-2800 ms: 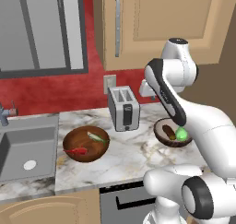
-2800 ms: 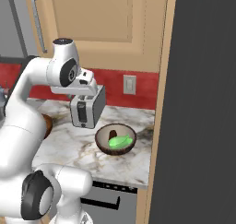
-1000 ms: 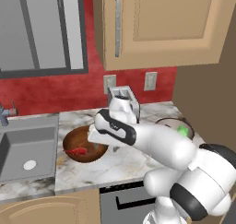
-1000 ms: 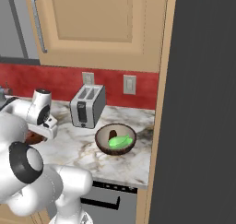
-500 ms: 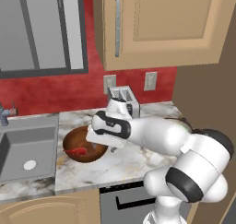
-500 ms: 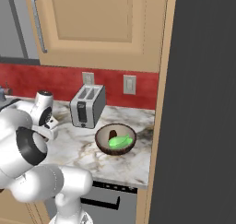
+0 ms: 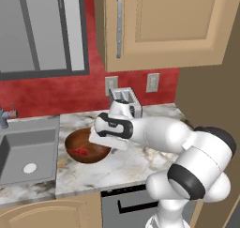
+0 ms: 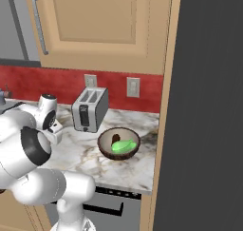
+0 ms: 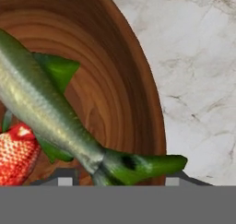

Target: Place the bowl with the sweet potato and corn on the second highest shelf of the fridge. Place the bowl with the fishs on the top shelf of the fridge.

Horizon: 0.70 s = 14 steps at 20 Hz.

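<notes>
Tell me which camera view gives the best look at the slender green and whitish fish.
The hand view: the slender green and whitish fish lies large across the wide reddish-brown wooden bowl, fins and tail plain, beside the bright red fish. In the left base view the arm covers much of that bowl; only red shows. The right base view gives nothing clear.

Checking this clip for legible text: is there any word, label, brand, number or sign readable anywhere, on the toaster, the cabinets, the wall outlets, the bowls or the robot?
None: no readable text in any view.
Toaster: plain, no brand or markings.
Cabinet: bare wood.
Outlets: blank plates.
Wooden bowl with the fish and small bowl: no labels.
Arm: unmarked white shell.
</notes>
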### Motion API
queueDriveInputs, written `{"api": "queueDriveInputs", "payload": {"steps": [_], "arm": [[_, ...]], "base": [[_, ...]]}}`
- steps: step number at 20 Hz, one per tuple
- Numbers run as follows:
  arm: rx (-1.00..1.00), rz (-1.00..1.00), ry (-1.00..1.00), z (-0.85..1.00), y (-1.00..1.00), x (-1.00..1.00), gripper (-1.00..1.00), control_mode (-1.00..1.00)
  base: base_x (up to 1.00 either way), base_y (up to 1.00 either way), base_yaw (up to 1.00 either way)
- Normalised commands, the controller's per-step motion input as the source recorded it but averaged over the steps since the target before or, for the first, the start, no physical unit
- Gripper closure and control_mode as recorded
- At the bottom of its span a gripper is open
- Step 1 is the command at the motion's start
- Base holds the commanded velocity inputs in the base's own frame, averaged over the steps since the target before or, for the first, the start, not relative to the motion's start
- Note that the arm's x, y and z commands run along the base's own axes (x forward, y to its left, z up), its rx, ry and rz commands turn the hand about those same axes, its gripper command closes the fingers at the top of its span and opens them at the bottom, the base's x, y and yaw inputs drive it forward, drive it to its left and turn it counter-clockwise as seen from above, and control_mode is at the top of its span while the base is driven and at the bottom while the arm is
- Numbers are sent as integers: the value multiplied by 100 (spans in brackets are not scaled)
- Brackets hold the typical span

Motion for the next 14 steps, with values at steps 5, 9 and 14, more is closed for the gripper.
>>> {"api": "queueDriveInputs", "payload": {"steps": [5, 9, 14], "arm": [[0, 0, 0, 0, 0, 0, 100, -100], [0, 0, 0, 0, 0, -1, 100, -100], [0, -5, 0, 15, -2, -27, 100, -100]], "base": [[0, 0, 0], [0, 0, 0], [0, 0, 0]]}}
